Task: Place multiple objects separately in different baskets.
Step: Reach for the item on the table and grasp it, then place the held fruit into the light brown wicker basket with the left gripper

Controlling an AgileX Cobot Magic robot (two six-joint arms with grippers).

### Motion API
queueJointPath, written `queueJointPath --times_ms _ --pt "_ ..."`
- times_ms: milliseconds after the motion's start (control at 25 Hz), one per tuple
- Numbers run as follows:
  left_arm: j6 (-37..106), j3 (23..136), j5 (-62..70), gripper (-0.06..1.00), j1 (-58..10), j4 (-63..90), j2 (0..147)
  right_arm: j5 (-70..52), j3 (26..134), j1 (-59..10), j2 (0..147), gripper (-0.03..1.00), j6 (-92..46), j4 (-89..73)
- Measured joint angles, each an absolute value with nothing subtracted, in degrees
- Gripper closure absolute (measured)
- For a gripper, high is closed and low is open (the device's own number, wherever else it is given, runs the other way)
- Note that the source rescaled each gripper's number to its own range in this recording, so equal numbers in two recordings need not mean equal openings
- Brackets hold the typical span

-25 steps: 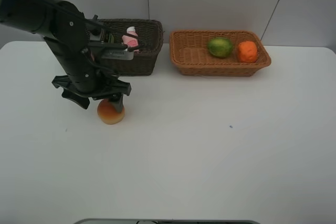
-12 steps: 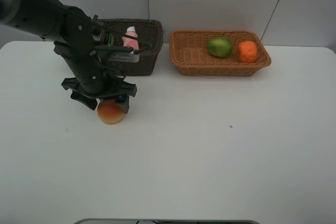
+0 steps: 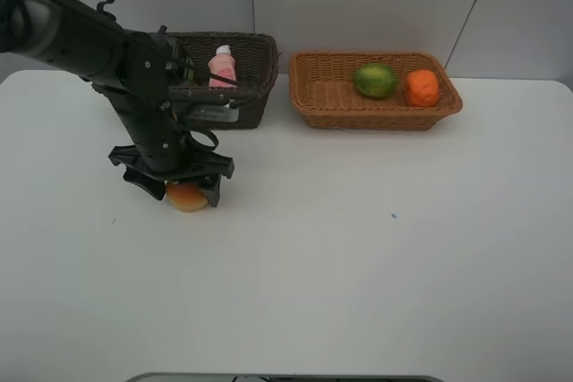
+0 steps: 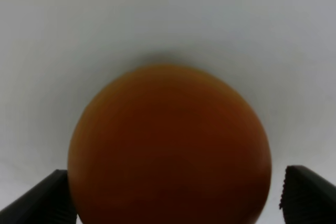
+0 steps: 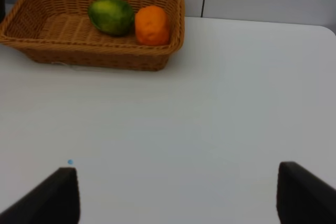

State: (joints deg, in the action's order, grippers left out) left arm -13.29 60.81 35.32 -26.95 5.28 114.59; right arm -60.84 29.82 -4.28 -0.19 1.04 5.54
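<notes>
— Over on the counter [image 3: 376,266], how far along?
— Green fruit [image 3: 375,80] and orange [image 3: 422,88] lie in the tan basket [image 3: 309,100]; the pink bottle [image 3: 222,68] stands in the dark basket [image 3: 255,96]. Only the peach [image 3: 185,197] remains out, I'd judge.
— End effectors?
— Left end effector [image 3: 175,187] is spread wide, straddling the peach, gripping nothing yet. Right end effector [image 5: 176,195] is parted, empty.
— Any labels?
— None readable.

the peach-like fruit [image 3: 185,197] sits on the table [image 3: 358,257] right under the left gripper [image 3: 172,187], between its fingers, with one basket [image 3: 253,96] just behind it, holding a bottle [image 3: 222,67], and the other basket [image 3: 376,114], holding two fruits, farther right.
</notes>
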Motion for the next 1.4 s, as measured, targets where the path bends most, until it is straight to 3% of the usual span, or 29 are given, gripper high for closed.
queueJointPath --times_ms 800,920,1080,1160,1400 --pt "-16.9 60.8 33.9 -0.03 -26.9 2.5 114.9 -60.8 29.8 -4.3 -0.2 0.21 1.0 5.5" --pt "-16.9 60.8 33.9 0.03 -26.9 2.5 114.9 -60.8 29.8 -4.3 -0.2 0.21 1.0 5.5" --pt "-16.9 60.8 33.8 0.29 -26.9 2.5 114.9 -60.8 29.8 -4.3 -0.2 0.21 1.0 5.5" --pt "-16.9 60.8 33.8 0.36 -26.9 2.5 114.9 -60.8 29.8 -4.3 -0.2 0.21 1.0 5.5" --pt "-17.3 60.8 33.6 0.37 -26.9 2.5 114.9 -60.8 29.8 -4.3 -0.2 0.21 1.0 5.5"
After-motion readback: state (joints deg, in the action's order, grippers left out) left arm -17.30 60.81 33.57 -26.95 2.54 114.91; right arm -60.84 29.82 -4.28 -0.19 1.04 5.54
